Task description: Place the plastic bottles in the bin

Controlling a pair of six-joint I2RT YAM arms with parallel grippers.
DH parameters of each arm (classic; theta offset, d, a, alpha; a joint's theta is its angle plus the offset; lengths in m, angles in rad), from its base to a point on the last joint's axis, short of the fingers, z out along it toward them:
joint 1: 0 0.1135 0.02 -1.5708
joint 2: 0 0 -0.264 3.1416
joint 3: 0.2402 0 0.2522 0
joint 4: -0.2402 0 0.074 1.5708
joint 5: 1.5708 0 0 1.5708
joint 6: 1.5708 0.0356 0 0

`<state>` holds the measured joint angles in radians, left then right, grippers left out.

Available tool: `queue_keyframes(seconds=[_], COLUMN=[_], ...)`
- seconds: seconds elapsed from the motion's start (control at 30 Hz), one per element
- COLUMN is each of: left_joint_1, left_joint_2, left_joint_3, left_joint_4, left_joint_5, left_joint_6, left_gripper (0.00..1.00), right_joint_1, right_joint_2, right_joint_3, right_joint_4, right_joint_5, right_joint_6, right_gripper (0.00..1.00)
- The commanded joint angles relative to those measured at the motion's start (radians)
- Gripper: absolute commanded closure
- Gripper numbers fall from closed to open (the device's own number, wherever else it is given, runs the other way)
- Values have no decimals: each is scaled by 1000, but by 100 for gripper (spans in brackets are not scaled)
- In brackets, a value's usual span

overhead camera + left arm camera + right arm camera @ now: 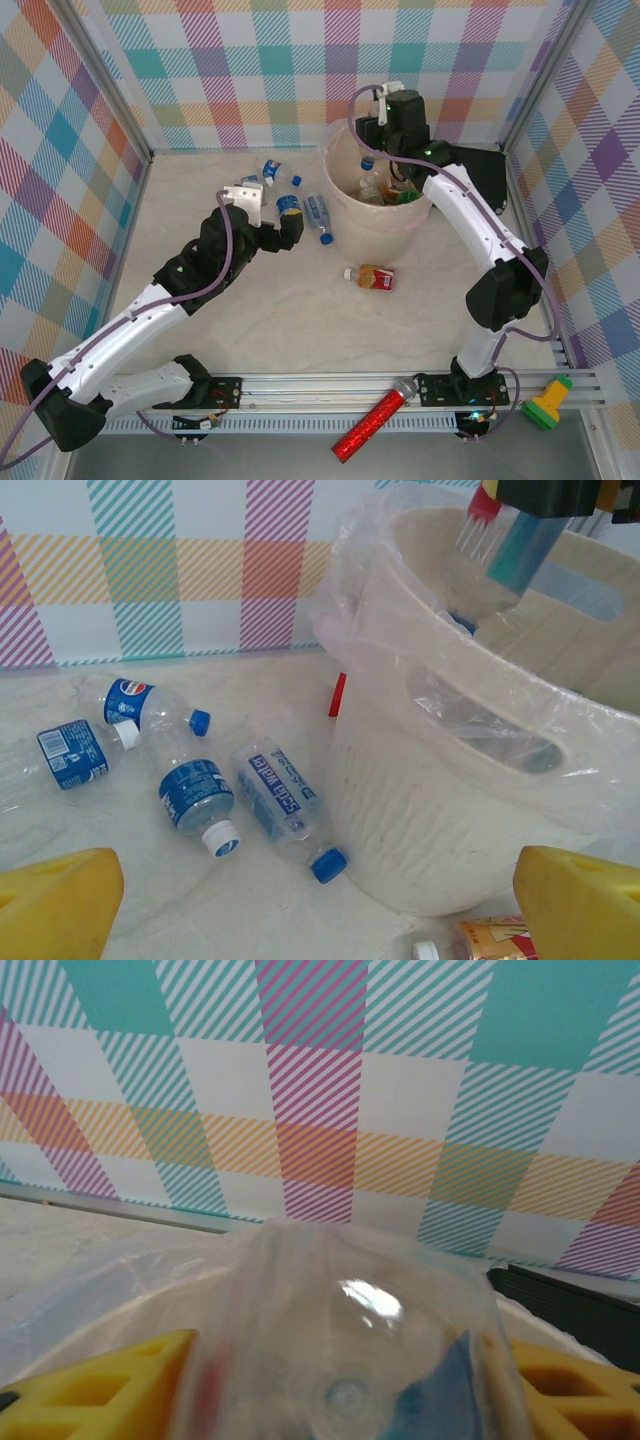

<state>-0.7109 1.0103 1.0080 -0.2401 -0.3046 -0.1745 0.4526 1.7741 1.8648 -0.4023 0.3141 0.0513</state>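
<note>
**Bottles and bin.** The bin (345,215) is a round beige bucket with handle slots and a clear liner (345,610), standing at the far middle of the table (300,320). Several bottles lie inside it, one of them green (405,197). Four clear bottles with blue labels (200,800) lie on the table just left of the bin. An orange-labelled bottle (375,277) lies in front of it.

**Tools.** The left tool (320,920) is spread wide and empty, poised high over the table near the blue-labelled group. The right tool (340,1385) hangs over the bin mouth with a clear bottle (350,1310) between its fingers (110,1390). Whether they clamp it or have released it cannot be determined.

**Views.** The top view shows the bin contents. The left wrist view shows the bottle caps, white and blue.
</note>
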Motion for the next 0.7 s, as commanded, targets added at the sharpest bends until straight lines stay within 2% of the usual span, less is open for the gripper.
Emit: queue_keyframes(seconds=[0.0,0.13,0.5,0.67], left_joint_1=[20,36,92,168], left_joint_2=[-16,5,142,225], left_joint_3=[-13,-9,12,8], left_joint_4=[-27,-28,5,1], left_joint_5=[2,3,27,19], left_joint_6=[-17,-30,-110,-213], left_gripper=[1,1,0,0], right_joint_1=[-3,-3,-3,-3], right_joint_2=[-10,-45,-216,-310], right_joint_3=[45,18,-163,-303], right_joint_4=[15,6,25,85], right_joint_5=[28,-16,-168,-208], right_joint_6=[-7,19,93,131], right_gripper=[23,1,1,1])
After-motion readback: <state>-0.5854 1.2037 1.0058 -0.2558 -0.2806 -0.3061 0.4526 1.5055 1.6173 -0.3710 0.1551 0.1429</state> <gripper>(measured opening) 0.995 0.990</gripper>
